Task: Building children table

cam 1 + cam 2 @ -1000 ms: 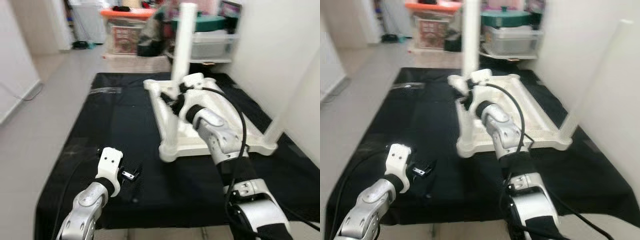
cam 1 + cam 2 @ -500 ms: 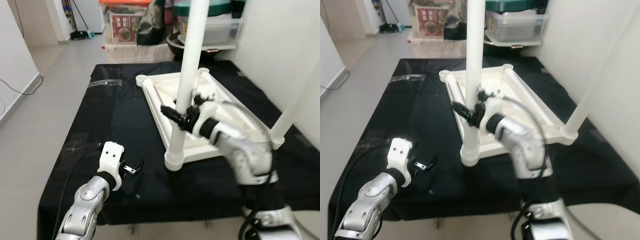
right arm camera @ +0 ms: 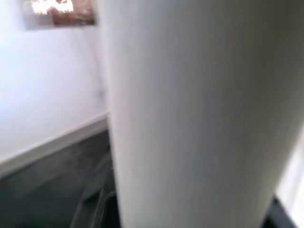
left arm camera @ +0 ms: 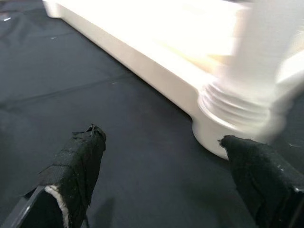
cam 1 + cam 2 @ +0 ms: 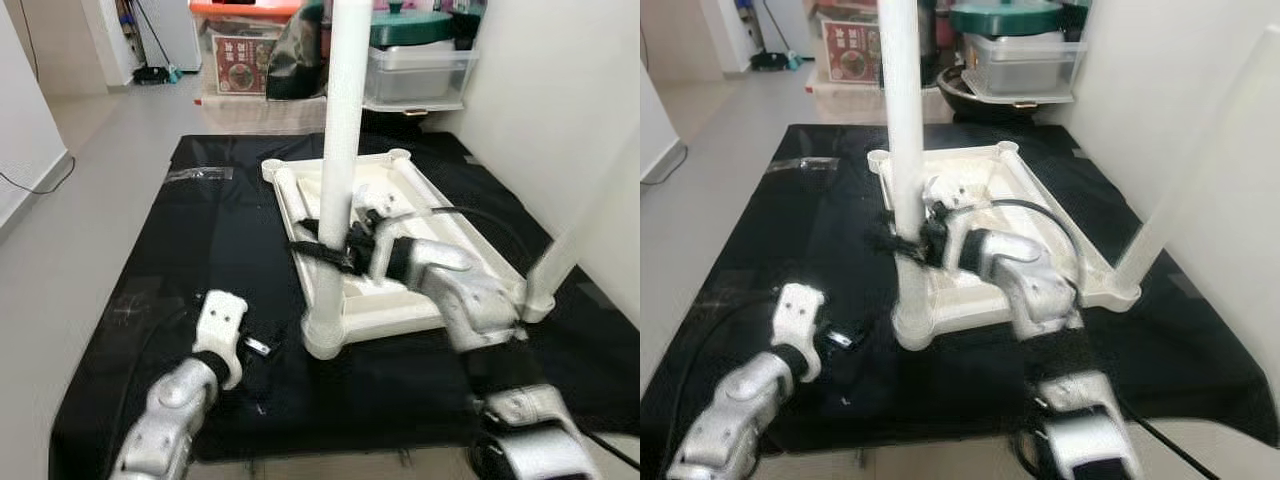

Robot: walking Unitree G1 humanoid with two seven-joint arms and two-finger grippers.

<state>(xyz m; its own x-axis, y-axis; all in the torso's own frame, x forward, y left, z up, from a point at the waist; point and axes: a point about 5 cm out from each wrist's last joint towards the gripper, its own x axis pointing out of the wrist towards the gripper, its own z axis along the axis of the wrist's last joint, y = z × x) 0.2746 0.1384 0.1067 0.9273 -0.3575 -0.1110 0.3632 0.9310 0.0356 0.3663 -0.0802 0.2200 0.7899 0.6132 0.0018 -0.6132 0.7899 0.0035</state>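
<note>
A white children's table lies upside down on a black mat. One white leg stands upright in the near-left corner socket. My right gripper is shut on this leg a little above the socket, its black fingers wrapped around it; the right wrist view has the leg very close. A second leg rises from the near-right corner. My left gripper hovers low over the mat, just left of the socket, open and holding nothing.
Storage boxes and an orange-lidded crate stand behind the mat. A white wall runs close along the right side. Grey floor lies left of the mat.
A second ago the right gripper was close to the standing leg. The leg still stands in the near-left socket, fingers closed round it. The camera shifted; the left gripper stayed low.
</note>
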